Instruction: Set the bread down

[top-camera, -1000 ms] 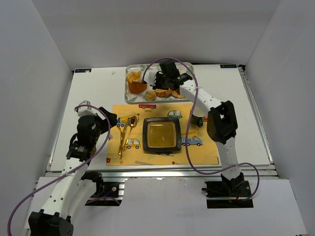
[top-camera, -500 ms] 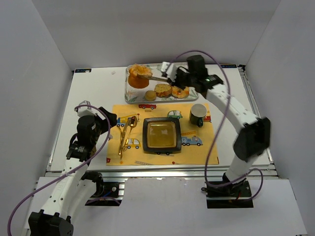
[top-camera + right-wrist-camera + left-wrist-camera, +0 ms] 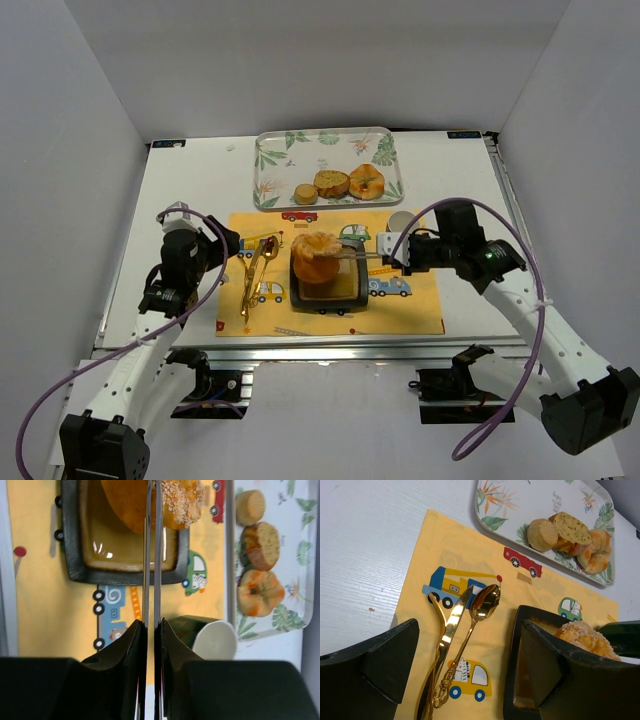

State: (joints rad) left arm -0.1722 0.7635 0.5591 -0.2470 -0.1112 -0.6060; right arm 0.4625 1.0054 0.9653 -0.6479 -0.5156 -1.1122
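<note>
Looking down, you find yellow placemat (image 3: 420, 300) under black plate (image 3: 342, 292); bread (image 3: 318, 255) over plate, contact unclear, pinched in tongs (image 3: 362, 257). Your right gripper (image 3: 393, 250) clamps tongs; left gripper (image 3: 228, 243) fingers apart beside gold cutlery (image 3: 252, 275).

Yellow placemat (image 3: 410, 310), vehicle print, on white table (image 3: 190, 180).
Gold fork (image 3: 439, 625), knife (image 3: 452, 627) and spoon (image 3: 486, 600): side by side, 9 o'clock on the mat.
Dark green mug (image 3: 215, 640), white inside: mat's 2 o'clock corner.
Leaf-print tray (image 3: 275, 160): 12 o'clock, just beyond the mat.
</note>
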